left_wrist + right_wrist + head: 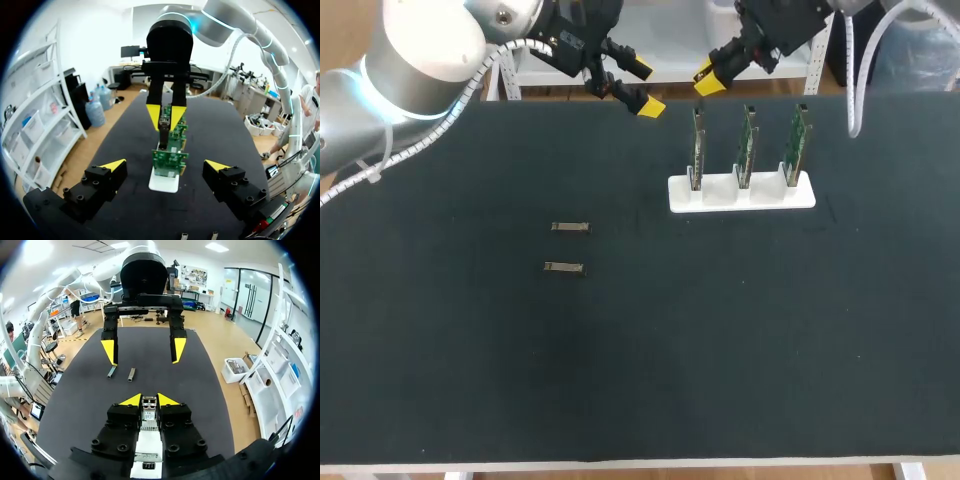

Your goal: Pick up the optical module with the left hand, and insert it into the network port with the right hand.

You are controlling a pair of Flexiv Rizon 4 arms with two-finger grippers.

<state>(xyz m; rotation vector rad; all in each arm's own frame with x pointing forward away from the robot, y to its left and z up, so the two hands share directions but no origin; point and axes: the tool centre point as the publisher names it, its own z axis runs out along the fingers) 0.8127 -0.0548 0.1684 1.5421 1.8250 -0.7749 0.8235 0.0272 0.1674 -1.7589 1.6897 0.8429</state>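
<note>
Pickup and handover look done. The right gripper (149, 401) clamps the optical module (148, 415) at upper middle of the head view, close above the port boards (745, 145) in the white holder (740, 195). The left gripper (642, 86) is spread wide and empty. Two spare modules (570, 227) lie at left-centre. Insertion remains.

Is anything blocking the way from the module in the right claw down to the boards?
Nothing visible does: the optical module in the right claw hangs above the boards with open air between.
</note>
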